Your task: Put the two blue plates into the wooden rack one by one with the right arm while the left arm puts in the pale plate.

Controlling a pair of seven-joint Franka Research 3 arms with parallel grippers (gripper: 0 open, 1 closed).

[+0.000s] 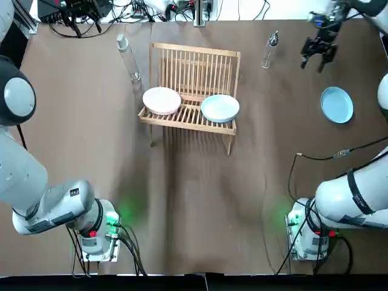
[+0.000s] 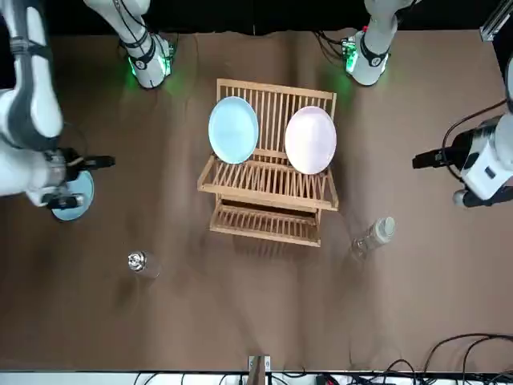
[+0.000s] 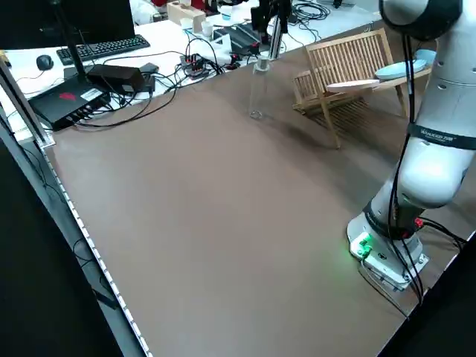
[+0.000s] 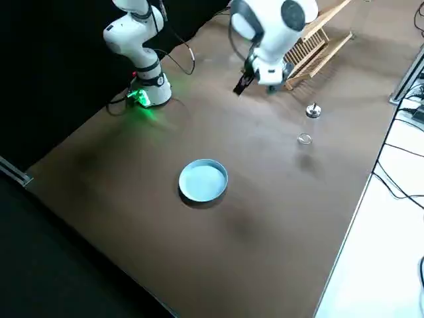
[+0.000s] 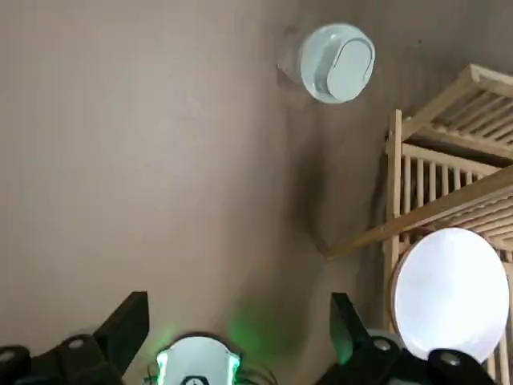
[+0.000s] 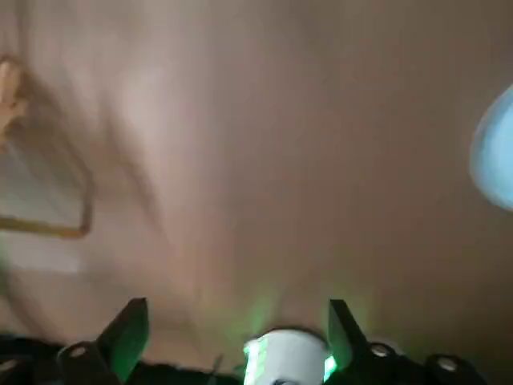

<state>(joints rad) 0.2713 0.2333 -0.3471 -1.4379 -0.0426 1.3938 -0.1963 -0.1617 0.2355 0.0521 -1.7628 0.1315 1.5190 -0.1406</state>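
1. The table [image 1: 200, 200] is mostly bare brown cloth. The left arm is drawn back at its own side. The left gripper [image 5: 239, 309] is raised, its fingers spread wide and holding nothing.
2. The right gripper [image 1: 317, 53] hangs high over the far right of the table. It is well apart from anything, fingers wide open and empty.
3. The rack [image 1: 194, 66] stands mid-table, made of thin wooden slats. It looks light enough to slide if bumped.
4. The pale plate [image 1: 162, 100] and the racked blue plate [image 1: 219, 108] rest in the rack side by side, not touching. Together they take up most of its width.
5. The loose blue plate [image 1: 337, 104] lies flat on the table at the robot's right, nearer the right gripper than the arm's base.
   - It looks rigid, smooth and probably slippery; whether it is fragile cannot be told.
   - Lying flat, it offers only its raised rim, so the likely hold is a pinch across the lip.
   - It would need tilting before it goes in.
6. The clear bottle [image 1: 270, 50] stands just off the rack's far right corner. A wide swing from plate to rack could clip it.
7. The capped bottle [image 1: 128, 57] stands off the rack's far left corner, clear of the right arm's path.
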